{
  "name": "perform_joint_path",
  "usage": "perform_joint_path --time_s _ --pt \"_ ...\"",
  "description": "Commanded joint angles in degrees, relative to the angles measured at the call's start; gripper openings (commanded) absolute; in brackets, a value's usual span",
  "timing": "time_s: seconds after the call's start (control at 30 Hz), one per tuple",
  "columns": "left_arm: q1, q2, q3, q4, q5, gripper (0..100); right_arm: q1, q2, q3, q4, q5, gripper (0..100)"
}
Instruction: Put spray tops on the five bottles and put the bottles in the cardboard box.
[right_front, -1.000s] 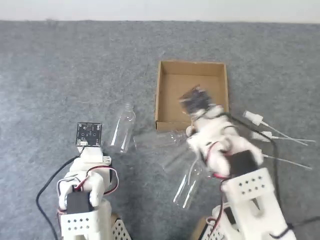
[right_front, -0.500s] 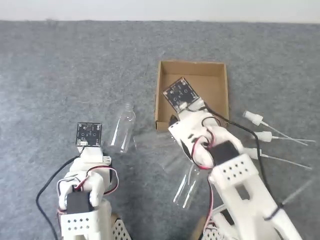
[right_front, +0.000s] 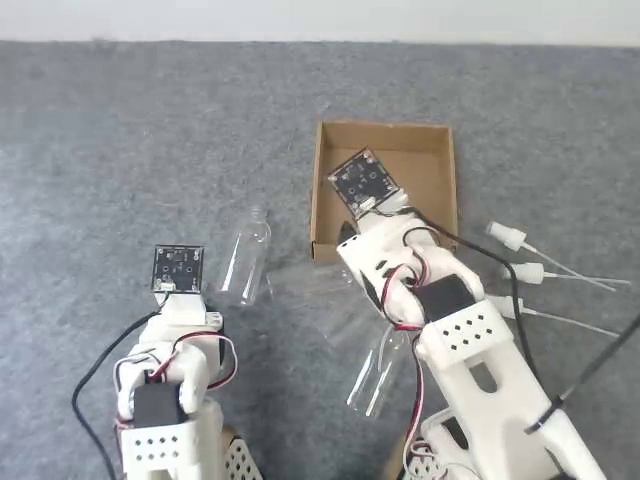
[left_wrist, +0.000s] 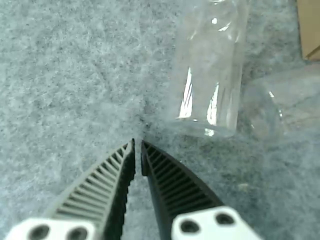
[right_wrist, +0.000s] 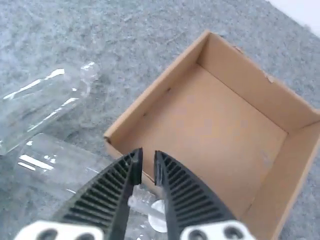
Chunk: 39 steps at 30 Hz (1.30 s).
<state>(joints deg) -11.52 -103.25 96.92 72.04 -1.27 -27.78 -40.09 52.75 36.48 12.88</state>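
Observation:
The open cardboard box (right_front: 318, 190) stands at the middle back, with nothing in it. Several clear bottles without tops lie on the carpet in front of it: one to the box's left (right_front: 245, 258), others (right_front: 372, 372) under and beside my right arm. My right gripper (right_wrist: 147, 156) is shut, low over the box's near corner (right_wrist: 111, 134), above a lying bottle (right_wrist: 47, 165) whose whitish neck (right_wrist: 145, 206) shows between its fingers. My left gripper (left_wrist: 138, 146) is shut just short of a bottle's base (left_wrist: 210, 75). Three white spray tops (right_front: 506, 236) lie to the right.
Grey carpet covers the whole table. The spray tops' long thin tubes (right_front: 575, 275) stretch toward the right edge. A black cable (right_front: 590, 375) hangs beside my right arm. Open carpet lies to the far left and behind the box.
My right arm has swung left from over the box's middle to its near left corner. The left arm and the bottles have not moved.

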Motion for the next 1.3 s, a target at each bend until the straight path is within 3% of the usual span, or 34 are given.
perform_joint_path --time_s 0.0,0.33,0.57,0.67,0.8,1.03,1.27 --pt "0.18 -1.05 -0.40 0.26 0.26 1 2.07 -0.31 -3.87 -0.84 -0.62 0.6" --pt "0.09 -1.05 -0.40 0.26 0.26 1 5.85 -0.31 -7.12 5.76 -0.18 2.0" --pt "0.09 -1.05 -0.40 0.26 0.26 1 4.53 -0.31 -6.77 14.73 -0.26 28.8" --pt "0.09 -1.05 -0.40 0.26 0.26 1 4.79 -0.40 -5.63 16.66 -0.26 33.4" --pt "0.09 -1.05 -0.40 0.26 0.26 1 4.53 -0.31 -1.49 15.08 -0.70 33.3" --pt "0.09 -1.05 -0.40 0.26 0.26 1 4.09 -0.31 12.04 -1.98 -0.88 33.1" --pt "0.09 -1.05 -0.40 0.26 0.26 1 -1.71 0.22 12.04 -2.15 -8.70 19.7"
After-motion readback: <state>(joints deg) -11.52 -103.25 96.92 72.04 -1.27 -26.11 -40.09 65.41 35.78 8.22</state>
